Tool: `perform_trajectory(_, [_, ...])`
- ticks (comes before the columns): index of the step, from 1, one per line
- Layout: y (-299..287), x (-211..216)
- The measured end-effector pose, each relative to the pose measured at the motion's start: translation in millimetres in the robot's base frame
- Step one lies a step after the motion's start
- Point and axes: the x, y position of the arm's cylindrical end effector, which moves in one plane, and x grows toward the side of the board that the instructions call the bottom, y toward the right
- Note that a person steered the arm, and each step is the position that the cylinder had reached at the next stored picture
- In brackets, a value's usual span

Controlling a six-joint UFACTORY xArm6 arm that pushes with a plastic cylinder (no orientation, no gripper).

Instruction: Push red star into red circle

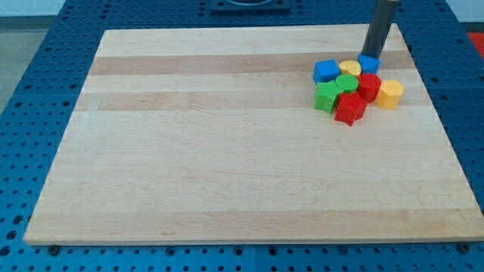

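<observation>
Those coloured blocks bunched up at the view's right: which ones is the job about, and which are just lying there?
For the job:
- red star
- red circle
- my tip, at the cluster's top edge by the small blue block

Lying about:
- blue block
- yellow circle
- green circle
- green block
- yellow block

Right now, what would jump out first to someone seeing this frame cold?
A tight huddle of coloured blocks near the view's top right: blue block, yellow block, green blocks, the red circle, the red star and a yellow block on its right edge. My tip stands at the cluster's top edge, against a small blue block. The wooden board lies on a blue perforated table.
</observation>
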Motion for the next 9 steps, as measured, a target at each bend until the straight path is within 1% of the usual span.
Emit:
perform_trajectory(2, [0.0,25.6])
perform_trajectory(4, [0.0,4.5])
perform_trajectory(5, [0.0,-23.9])
perform_trajectory(7, [-24.2,-26.0])
perform_trajectory(9, [-67.8,-26.1])
